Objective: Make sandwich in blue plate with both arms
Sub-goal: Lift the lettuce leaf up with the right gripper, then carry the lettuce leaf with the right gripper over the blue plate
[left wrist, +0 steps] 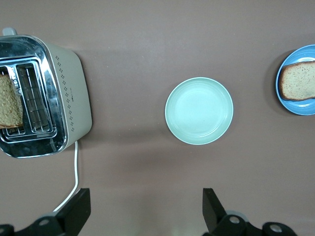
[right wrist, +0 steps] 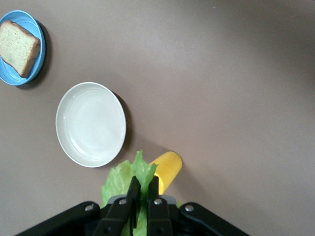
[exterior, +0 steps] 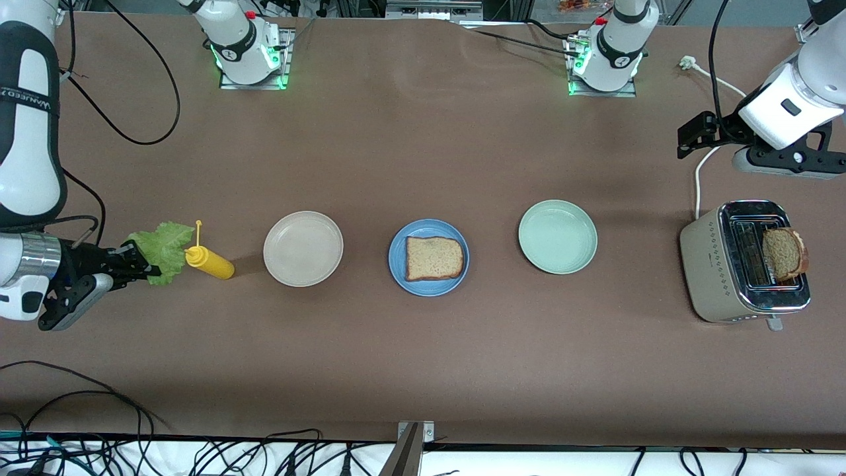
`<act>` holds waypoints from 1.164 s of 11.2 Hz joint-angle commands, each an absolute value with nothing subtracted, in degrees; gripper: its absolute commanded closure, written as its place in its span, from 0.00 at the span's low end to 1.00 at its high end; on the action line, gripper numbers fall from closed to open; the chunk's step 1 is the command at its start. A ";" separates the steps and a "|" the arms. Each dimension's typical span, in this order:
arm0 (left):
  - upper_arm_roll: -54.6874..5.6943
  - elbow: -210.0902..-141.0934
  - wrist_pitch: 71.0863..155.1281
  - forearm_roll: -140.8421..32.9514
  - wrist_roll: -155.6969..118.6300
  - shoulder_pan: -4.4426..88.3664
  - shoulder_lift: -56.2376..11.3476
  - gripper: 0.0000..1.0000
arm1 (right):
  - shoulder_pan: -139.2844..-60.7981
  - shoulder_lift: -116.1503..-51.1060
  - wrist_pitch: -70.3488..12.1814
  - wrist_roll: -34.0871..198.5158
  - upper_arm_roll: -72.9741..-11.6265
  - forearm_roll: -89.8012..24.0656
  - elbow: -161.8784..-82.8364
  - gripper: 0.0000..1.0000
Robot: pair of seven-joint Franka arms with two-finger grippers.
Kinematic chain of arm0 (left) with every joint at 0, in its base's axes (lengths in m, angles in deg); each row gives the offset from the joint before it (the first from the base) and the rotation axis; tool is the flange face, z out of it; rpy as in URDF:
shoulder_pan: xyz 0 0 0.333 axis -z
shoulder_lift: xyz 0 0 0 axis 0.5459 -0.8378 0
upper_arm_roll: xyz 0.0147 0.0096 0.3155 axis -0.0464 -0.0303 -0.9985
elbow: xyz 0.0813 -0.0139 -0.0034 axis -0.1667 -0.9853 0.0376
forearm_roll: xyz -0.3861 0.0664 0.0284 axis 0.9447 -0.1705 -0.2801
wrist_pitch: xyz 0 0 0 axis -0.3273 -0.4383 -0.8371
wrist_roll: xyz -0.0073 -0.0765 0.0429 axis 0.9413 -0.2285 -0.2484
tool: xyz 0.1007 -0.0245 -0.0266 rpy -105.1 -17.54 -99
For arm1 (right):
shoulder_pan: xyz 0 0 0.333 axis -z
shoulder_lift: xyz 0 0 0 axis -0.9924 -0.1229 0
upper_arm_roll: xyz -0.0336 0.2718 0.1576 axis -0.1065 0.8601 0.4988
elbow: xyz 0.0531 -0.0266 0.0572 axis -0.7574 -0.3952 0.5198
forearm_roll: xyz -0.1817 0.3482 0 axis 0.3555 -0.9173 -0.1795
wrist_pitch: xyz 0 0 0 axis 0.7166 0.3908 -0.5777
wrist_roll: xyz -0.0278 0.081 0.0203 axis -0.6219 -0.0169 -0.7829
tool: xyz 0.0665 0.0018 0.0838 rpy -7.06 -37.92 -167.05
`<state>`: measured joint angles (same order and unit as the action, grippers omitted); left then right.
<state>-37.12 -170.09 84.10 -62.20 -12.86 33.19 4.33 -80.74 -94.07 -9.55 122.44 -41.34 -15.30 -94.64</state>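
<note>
Front view shows the job partly done: one bread slice [exterior: 433, 258] already lies on the blue plate [exterior: 396, 264], while the lettuce leaf [exterior: 162, 251] and the second bread slice [exterior: 784, 252], standing in a slot of the toaster [exterior: 710, 264], have yet to go on.

Pressed together on the lettuce leaf, the right claw [exterior: 135, 261] pinches it well above the worktop [exterior: 423, 132], right beside the yellow squeeze bottle [exterior: 210, 263]. From this claw the blue plate lies toward the left arm's end, past the beige plate [exterior: 303, 248].

Spread wide and empty, the left claw [left wrist: 145, 209] hangs over bare worktop. The toaster sits close to it, nearer the front camera, and the pale green plate [exterior: 557, 236] lies between this claw and the blue plate. Whether the toaster slice is loose enough to lift is hard to judge.
</note>
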 commanded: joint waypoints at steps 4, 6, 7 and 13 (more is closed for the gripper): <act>-37.20 -168.34 84.10 -61.09 -12.43 33.97 3.62 0.00 | -87.49 -90.93 -3.20 101.22 -41.16 -14.48 -93.12 1.00; -37.20 -168.34 84.10 -61.00 -12.43 33.97 3.62 0.00 | -92.06 -91.01 -4.34 90.86 -41.33 -14.48 -93.12 1.00; -37.20 -168.34 84.10 -60.92 -12.43 33.88 3.62 0.00 | -93.91 -91.01 -5.47 87.15 -41.33 -14.57 -93.21 1.00; -37.37 -168.34 84.19 -59.87 -12.52 33.35 3.53 0.00 | -105.86 -95.84 -11.02 66.94 -42.91 -14.65 -89.79 1.00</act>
